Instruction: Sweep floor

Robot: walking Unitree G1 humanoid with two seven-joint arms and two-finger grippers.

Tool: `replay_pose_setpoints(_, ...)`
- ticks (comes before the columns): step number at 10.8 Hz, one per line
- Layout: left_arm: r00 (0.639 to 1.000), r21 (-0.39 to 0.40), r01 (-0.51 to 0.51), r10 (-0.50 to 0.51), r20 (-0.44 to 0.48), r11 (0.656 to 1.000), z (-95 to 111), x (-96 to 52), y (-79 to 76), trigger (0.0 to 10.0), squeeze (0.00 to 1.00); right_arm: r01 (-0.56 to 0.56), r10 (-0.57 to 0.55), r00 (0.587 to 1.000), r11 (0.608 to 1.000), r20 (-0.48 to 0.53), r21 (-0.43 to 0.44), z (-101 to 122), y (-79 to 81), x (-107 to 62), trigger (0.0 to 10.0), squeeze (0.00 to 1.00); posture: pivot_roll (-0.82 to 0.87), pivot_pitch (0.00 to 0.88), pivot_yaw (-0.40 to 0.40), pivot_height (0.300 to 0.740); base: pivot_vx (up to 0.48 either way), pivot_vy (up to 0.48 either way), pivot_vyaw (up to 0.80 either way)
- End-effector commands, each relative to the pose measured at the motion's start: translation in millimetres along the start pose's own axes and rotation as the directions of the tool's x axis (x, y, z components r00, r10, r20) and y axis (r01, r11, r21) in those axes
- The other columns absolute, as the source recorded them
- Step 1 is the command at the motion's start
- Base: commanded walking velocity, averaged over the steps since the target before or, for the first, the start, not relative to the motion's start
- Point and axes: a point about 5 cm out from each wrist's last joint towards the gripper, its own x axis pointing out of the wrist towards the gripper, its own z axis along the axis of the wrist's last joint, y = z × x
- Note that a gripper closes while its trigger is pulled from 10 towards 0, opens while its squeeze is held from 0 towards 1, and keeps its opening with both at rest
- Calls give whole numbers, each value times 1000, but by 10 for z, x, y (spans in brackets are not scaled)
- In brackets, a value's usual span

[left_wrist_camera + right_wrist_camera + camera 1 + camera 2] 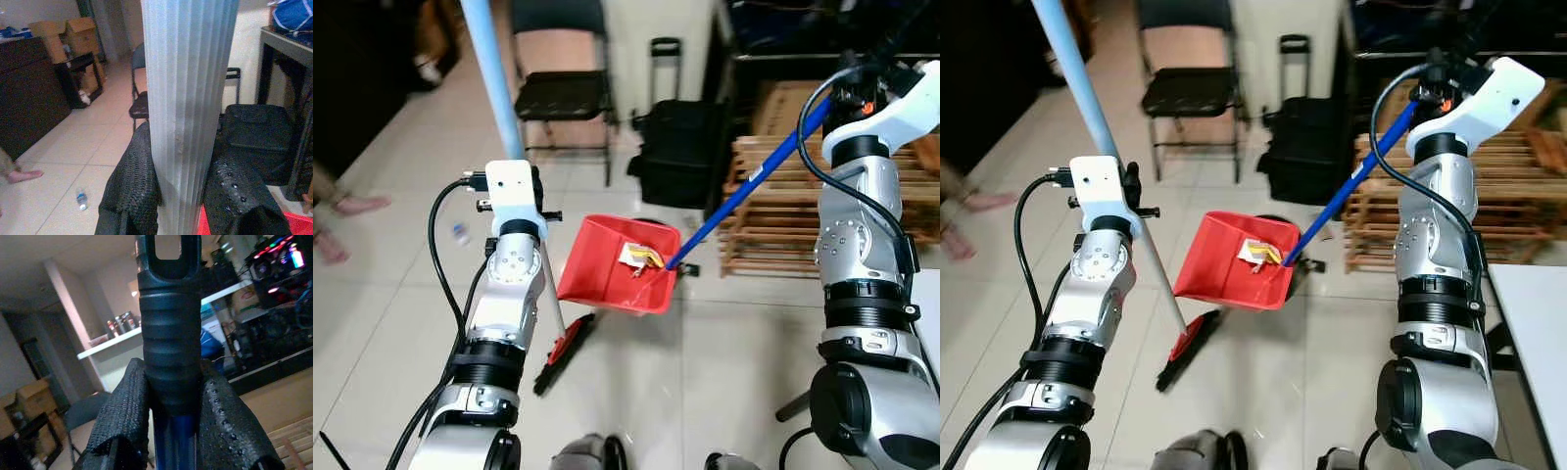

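A red dustpan point(607, 269) hangs tilted above the tiled floor, with a yellow and white wrapper point(641, 258) lying in it. Its long blue handle point(744, 186) rises to the upper right, where my right gripper point(171, 377) is shut on the black ribbed grip point(168, 347). My left gripper point(183, 152) is shut on the broom's pale blue handle point(188, 98), one finger point(134, 186) on each side. The handle point(494, 69) slants down past my left wrist. The broom's red and black brush head point(563, 352) rests on the floor below the dustpan.
A black folding chair point(563, 93) and a black bag point(680, 152) stand behind the dustpan. Wooden pallets point(773, 215) are stacked at the right. A small plastic bottle point(460, 233) lies on the tiles at left, near a person's bare feet point(352, 206).
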Motion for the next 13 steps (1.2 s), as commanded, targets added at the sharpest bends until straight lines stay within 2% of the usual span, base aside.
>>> replay_pose_setpoints(1, 999, 15, -10, 10, 52, 1000, 101, 23, 18, 10000, 0, -27, 26, 999, 999, 40, 23, 94, 81, 27, 10000, 0, 5, 34, 101, 740, 285, 0, 0)
replay_pose_setpoints(8, 998, 21, -16, 14, 57, 1000, 114, 30, 39, 10000, 0, -52, 52, 999, 998, 5, 39, 26, 115, -2, 10000, 0, 11, 40, 101, 740, 308, 0, 0)
replay_pose_setpoints(10, 998, 22, -19, 18, 57, 1000, 118, 38, 42, 10000, 0, -60, 60, 998, 998, -9, -15, 15, 114, 0, 10000, 0, 12, 47, 101, 740, 306, 0, 0)
replay_pose_setpoints(13, 998, 22, -21, 20, 56, 1000, 117, 38, 47, 10000, 0, -67, 66, 998, 997, -14, -28, 6, 114, -8, 10000, 0, 12, 52, 102, 740, 309, 0, 800)
